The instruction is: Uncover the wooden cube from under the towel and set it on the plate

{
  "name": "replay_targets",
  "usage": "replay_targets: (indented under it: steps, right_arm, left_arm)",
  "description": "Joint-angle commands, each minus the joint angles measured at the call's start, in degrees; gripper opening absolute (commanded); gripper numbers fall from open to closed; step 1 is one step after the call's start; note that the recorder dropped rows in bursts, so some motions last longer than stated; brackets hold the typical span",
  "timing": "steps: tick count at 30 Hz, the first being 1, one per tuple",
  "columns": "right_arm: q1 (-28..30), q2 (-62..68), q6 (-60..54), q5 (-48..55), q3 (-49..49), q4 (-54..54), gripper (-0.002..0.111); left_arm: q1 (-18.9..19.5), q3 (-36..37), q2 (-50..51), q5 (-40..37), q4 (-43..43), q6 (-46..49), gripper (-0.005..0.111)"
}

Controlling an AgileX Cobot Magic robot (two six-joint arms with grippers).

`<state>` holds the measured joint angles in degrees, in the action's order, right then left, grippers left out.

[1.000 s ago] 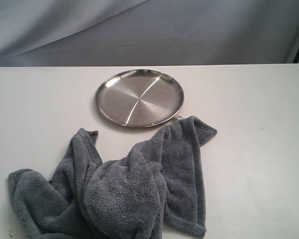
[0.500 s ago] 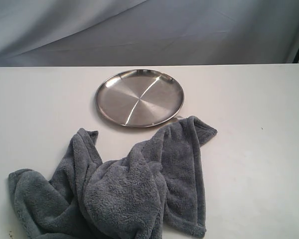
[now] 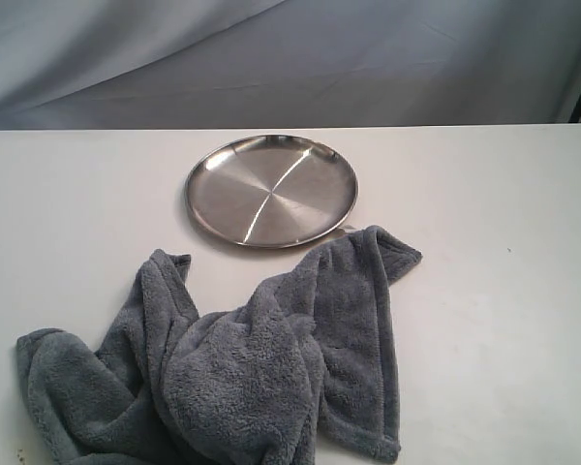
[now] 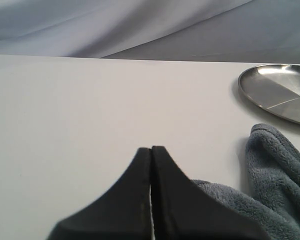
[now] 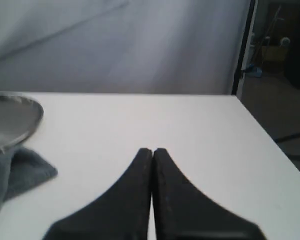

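Observation:
The blue-grey fleece towel (image 3: 242,363) lies crumpled on the white table, at the front of the exterior view. Just behind it sits the round steel plate (image 3: 271,190), with nothing on it. The wooden cube is hidden. Neither arm shows in the exterior view. My left gripper (image 4: 151,150) is shut with nothing in it, hovering over bare table beside the towel (image 4: 275,170), the plate (image 4: 280,92) farther off. My right gripper (image 5: 152,151) is shut and holds nothing, with a towel corner (image 5: 25,172) and the plate's rim (image 5: 20,117) off to one side.
A grey cloth backdrop (image 3: 290,58) hangs behind the table's far edge. In the right wrist view the table's side edge (image 5: 260,130) drops to a dark floor with clutter beyond.

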<state>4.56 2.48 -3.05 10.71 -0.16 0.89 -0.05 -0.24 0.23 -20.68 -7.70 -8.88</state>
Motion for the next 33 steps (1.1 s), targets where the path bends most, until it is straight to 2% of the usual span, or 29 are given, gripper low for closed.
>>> replay_targets:
  steps: [1,3,5,7,9,11,14,19,23,25,27,33]
  right_arm:
    - [-0.04,-0.14,3.45,-17.28,0.16,8.3,0.0]
    - [-0.04,-0.14,7.69,-25.77,0.16,16.48,0.0]
    - [-0.04,-0.14,12.46,-27.72,0.16,16.48,0.0]
    - [-0.04,-0.14,18.84,-27.97,-0.86,12.62,0.0]
    - [-0.04,-0.14,25.01,-33.1,-3.76,6.09,0.0]
    - [-0.04,-0.14,25.6,-37.1,-8.71,-2.93,0.0]
    - [-0.04,2.75,26.61,-25.85,-18.57,-12.89,0.0]
    - [-0.04,13.25,27.24,-8.34,-32.24,-15.88,0.0]
    - [-0.04,24.11,21.72,0.09,-41.75,-15.14,0.0]
    - [-0.62,29.12,16.79,5.7,-46.32,-11.01,0.0]
    - [-2.25,34.33,6.19,11.62,-50.27,-3.49,0.0]
    - [-9.48,51.18,-29.0,30.87,-60.71,30.27,0.0]
  left_arm:
    - [-0.22,0.24,-0.23,0.49,-0.15,0.05,0.0]
    - [-0.22,0.24,-0.23,0.49,-0.15,0.05,0.0]
    - [-0.22,0.24,-0.23,0.49,-0.15,0.05,0.0]
    - [-0.22,0.24,-0.23,0.49,-0.15,0.05,0.0]
    - [-0.22,0.24,-0.23,0.49,-0.15,0.05,0.0]
    - [-0.22,0.24,-0.23,0.49,-0.15,0.05,0.0]
    - [-0.22,0.24,-0.23,0.49,-0.15,0.05,0.0]
    - [-0.22,0.24,-0.23,0.49,-0.15,0.05,0.0]
    - [-0.22,0.24,-0.23,0.49,-0.15,0.05,0.0]
    - [-0.22,0.24,-0.23,0.49,-0.15,0.05,0.0]
    - [-0.22,0.24,-0.23,0.49,-0.15,0.05,0.0]
    - [-0.22,0.24,-0.23,0.49,-0.15,0.05,0.0]
